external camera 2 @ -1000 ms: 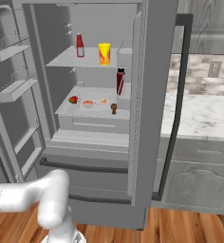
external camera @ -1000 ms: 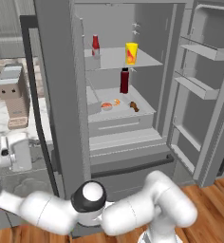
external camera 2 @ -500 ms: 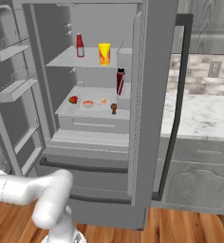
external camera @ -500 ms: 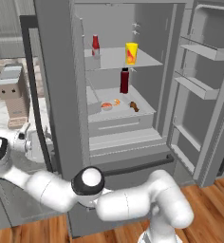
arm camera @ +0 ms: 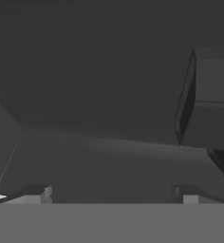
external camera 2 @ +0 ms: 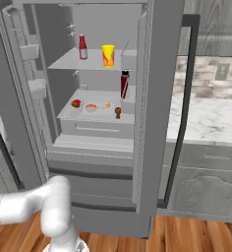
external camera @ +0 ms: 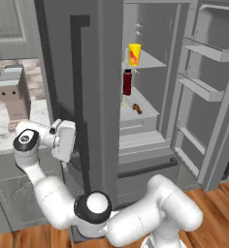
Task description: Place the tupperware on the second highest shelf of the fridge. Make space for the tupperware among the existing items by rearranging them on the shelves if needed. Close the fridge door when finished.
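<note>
The fridge (external camera 2: 137, 29) stands with both doors swung out. My gripper (external camera: 67, 141) hovers halfway up the outer face of the left fridge door (external camera: 94, 72), just left of its dark bar handle (external camera: 80, 97). In the hand view the gripper (arm camera: 113, 195) is open, its fingertips (arm camera: 38, 193) wide apart before a dark grey panel. The tupperware (external camera 2: 91, 107) lies on a shelf (external camera 2: 69, 114) beside a dark red bottle (external camera 2: 124, 84). One shelf higher stand the yellow cup (external camera 2: 107, 55) and a red sauce bottle (external camera 2: 82, 47). The cup (external camera: 134, 53) also shows past the door's edge.
The right door (external camera: 208, 87) stands wide open with its bins facing me; its outer side and handle (external camera 2: 184, 98) show from the right. A marble counter (external camera 2: 211, 120) lies to the right. A tan box (external camera: 12, 92) sits on the left counter (external camera: 0, 126). Drawers (external camera 2: 98, 192) are below.
The left fridge door has swung inward and now covers much of the interior from the left side. My hand rose from low left up to beside that door's handle.
</note>
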Motion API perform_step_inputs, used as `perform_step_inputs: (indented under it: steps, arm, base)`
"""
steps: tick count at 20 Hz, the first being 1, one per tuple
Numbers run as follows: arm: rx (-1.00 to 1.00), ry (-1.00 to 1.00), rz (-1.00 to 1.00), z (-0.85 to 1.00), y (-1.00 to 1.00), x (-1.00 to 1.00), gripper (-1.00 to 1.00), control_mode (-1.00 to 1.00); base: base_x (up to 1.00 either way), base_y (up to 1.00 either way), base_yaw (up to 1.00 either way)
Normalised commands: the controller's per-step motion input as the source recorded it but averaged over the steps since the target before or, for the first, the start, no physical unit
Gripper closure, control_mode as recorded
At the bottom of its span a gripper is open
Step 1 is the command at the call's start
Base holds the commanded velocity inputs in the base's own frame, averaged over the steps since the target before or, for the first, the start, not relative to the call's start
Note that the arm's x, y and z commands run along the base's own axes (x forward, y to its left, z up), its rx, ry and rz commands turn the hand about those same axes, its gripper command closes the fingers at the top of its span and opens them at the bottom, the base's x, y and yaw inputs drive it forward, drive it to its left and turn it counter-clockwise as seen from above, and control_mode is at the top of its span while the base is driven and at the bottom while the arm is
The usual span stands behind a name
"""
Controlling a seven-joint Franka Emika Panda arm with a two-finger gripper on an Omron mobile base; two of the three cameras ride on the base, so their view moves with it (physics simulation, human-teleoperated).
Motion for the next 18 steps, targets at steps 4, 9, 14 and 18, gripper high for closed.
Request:
perform_step_inputs:
  steps: [4,9,14,18]
  arm:
    - [0.1,0.02,0.17,-0.04,-1.0,0.44,-1.0,-1.0]
    - [0.13,0.0,0.37,0.0,-0.94,0.56,-1.0,-1.0]
    - [0.14,0.0,0.46,0.0,-0.78,0.59,-1.0,-1.0]
    - [0.13,0.02,0.52,0.0,-0.58,0.69,-1.0,-1.0]
  base:
    - [0.0,0.0,0.0]
    - [0.0,0.0,0.0]
    - [0.0,0.0,0.0]
    - [0.0,0.0,0.0]
